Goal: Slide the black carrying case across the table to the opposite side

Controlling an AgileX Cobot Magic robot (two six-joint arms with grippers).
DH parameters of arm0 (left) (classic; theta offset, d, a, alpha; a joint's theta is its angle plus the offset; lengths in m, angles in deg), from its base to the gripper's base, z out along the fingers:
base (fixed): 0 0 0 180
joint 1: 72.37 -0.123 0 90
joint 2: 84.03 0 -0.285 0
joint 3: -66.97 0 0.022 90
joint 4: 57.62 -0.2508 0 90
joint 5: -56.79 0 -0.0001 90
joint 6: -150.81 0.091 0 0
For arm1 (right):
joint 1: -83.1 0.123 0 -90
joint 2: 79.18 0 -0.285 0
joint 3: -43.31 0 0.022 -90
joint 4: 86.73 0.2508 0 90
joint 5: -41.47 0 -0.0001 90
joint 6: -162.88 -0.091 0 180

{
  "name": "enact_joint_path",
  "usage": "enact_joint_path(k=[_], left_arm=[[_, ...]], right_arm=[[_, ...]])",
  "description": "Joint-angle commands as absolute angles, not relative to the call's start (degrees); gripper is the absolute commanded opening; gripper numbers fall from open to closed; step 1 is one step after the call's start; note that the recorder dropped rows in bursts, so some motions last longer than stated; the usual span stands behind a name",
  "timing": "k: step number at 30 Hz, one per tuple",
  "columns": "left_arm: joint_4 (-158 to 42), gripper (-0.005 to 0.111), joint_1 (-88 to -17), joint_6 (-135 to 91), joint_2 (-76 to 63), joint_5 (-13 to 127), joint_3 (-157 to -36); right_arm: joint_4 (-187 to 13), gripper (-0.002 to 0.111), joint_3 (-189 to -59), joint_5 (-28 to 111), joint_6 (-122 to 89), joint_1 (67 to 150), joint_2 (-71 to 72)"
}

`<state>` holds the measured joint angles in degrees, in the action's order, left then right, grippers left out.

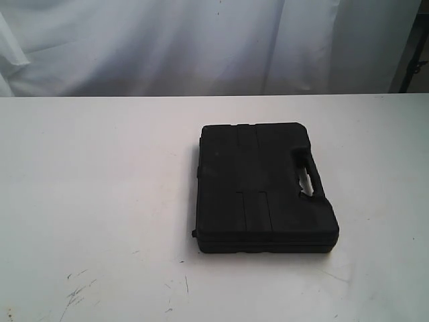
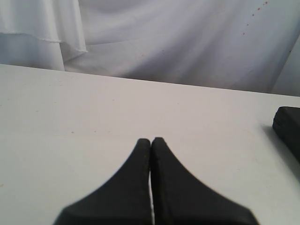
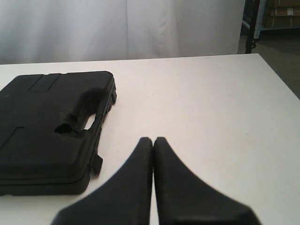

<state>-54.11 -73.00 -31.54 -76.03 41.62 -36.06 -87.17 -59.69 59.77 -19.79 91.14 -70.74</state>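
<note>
The black carrying case [image 1: 265,188] lies flat on the white table [image 1: 100,201], a little right of centre, its handle cut-out facing right. Neither arm shows in the exterior view. In the right wrist view the case [image 3: 51,129] sits beside my right gripper [image 3: 153,139], which is shut with nothing in it and apart from the case. My left gripper [image 2: 151,140] is shut and empty over bare tabletop [image 2: 93,117]; only a corner of the case [image 2: 288,129] shows at that view's edge.
A white curtain [image 1: 201,40] hangs behind the table's far edge. Scuff marks [image 1: 77,292] mark the tabletop near the front left. The table's right edge [image 3: 281,84] runs close to dark floor and a metal rack leg [image 3: 255,23].
</note>
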Motion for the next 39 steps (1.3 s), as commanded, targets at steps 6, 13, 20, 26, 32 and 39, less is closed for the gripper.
enact_joint_path(k=[6, 13, 20, 26, 32, 39], left_arm=[[-53.93, 0.0, -73.1, -31.65, -76.24, 41.53, -35.81], [-53.93, 0.0, -73.1, -31.65, -76.24, 41.53, -35.81], [-53.93, 0.0, -73.1, -31.65, -76.24, 41.53, -35.81], [-53.93, 0.0, -73.1, -31.65, -76.24, 41.53, -35.81], [-53.93, 0.0, -73.1, -31.65, -76.24, 41.53, -35.81], [-53.93, 0.0, -73.1, -31.65, -76.24, 41.53, -35.81]], right_arm=[[-86.18, 0.0, -59.47, 60.18, -19.17, 88.14, -71.14], [-85.75, 0.0, -59.47, 60.18, -19.17, 88.2, -71.14], [-83.6, 0.0, -59.47, 60.61, -19.64, 88.2, -71.14], [-83.61, 0.0, -59.47, 60.61, -19.87, 88.2, -71.14], [-83.61, 0.0, -59.47, 60.61, -20.0, 88.2, -71.14], [-83.61, 0.0, -59.47, 60.61, -20.0, 88.2, -71.14]])
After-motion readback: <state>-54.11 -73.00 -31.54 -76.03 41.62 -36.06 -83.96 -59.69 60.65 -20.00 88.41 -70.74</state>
